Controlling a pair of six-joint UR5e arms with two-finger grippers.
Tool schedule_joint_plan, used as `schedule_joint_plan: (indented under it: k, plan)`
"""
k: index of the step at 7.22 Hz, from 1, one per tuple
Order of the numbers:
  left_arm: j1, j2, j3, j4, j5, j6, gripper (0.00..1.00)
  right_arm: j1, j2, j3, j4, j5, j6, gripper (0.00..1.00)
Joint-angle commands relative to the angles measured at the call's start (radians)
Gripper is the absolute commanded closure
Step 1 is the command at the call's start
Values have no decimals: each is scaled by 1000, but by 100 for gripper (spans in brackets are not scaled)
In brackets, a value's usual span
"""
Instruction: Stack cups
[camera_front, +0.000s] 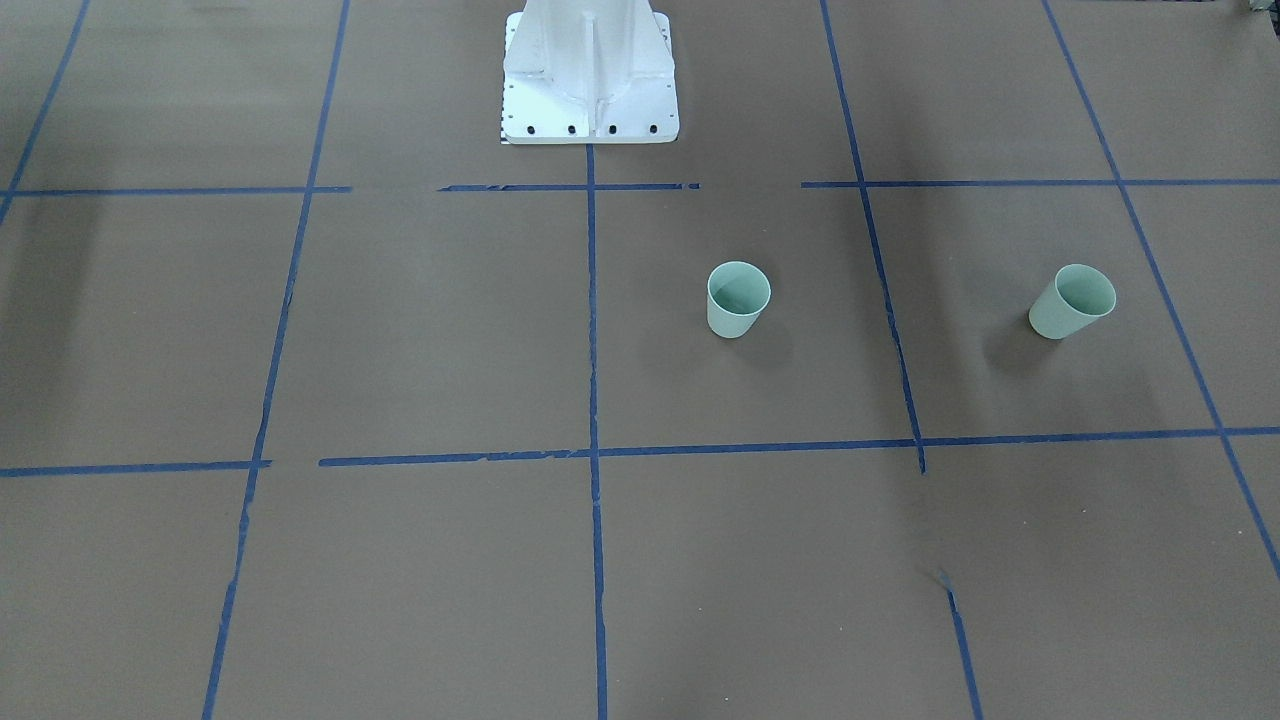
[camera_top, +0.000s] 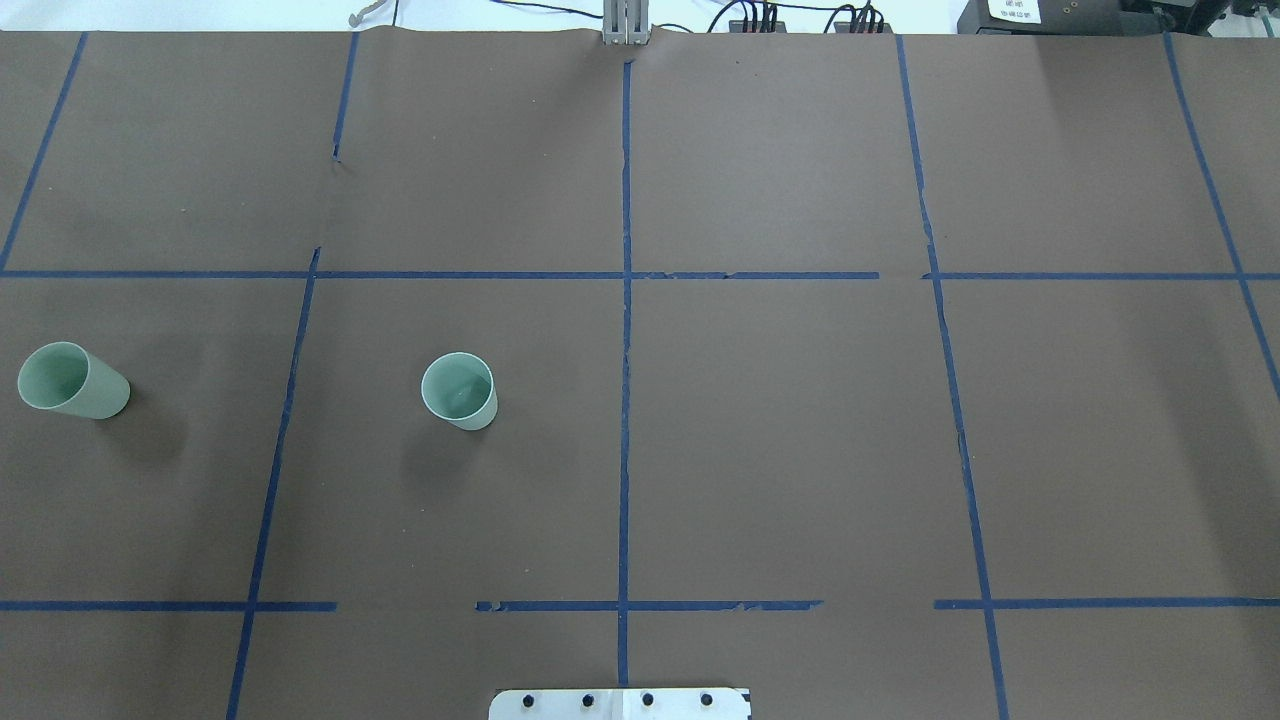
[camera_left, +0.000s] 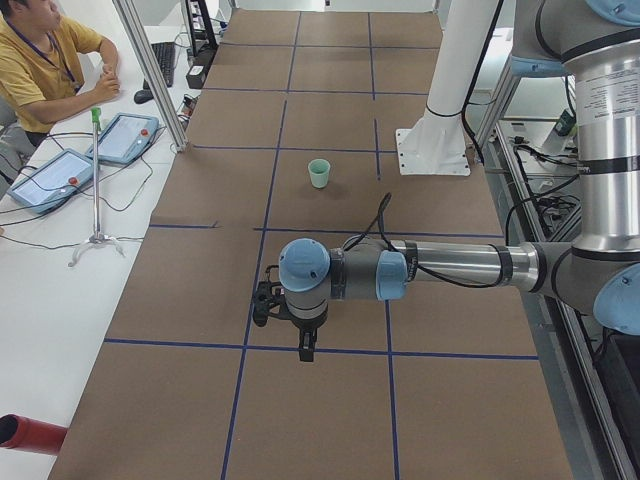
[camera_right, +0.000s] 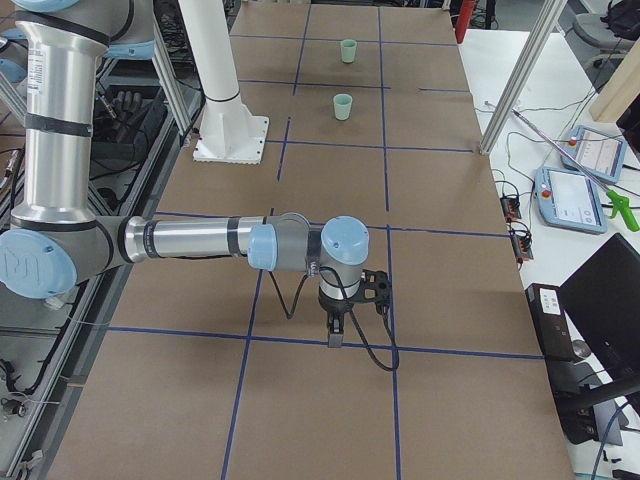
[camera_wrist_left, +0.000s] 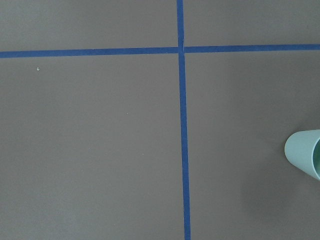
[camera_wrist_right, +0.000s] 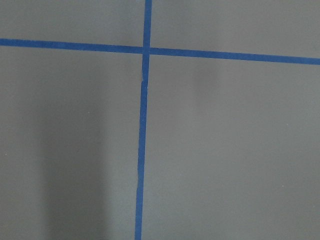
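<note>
Two pale mint-green cups stand upright and apart on the brown table. One cup (camera_front: 738, 298) (camera_top: 459, 390) is near the middle of the robot's left half. The other cup (camera_front: 1072, 301) (camera_top: 72, 380) is near the table's middle. Both show far off in the exterior right view (camera_right: 343, 106) (camera_right: 348, 50). One cup's edge (camera_wrist_left: 305, 155) shows in the left wrist view. My left gripper (camera_left: 305, 345) hangs high over the table and points down. My right gripper (camera_right: 335, 335) does the same on the other half. I cannot tell whether either is open or shut.
The white robot base (camera_front: 590, 80) (camera_top: 620, 703) stands at the table's near edge. Blue tape lines (camera_top: 625, 400) form a grid on the table. An operator (camera_left: 40, 60) sits by teach pendants (camera_left: 120, 135) beyond the far edge. A stand (camera_left: 97, 180) is beside them.
</note>
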Motion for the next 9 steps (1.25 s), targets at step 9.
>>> schedule_joint_plan:
  k: [9]
  plan:
    - [278, -30, 24, -437, 35, -533, 0, 1, 0, 0, 0, 0, 0, 0]
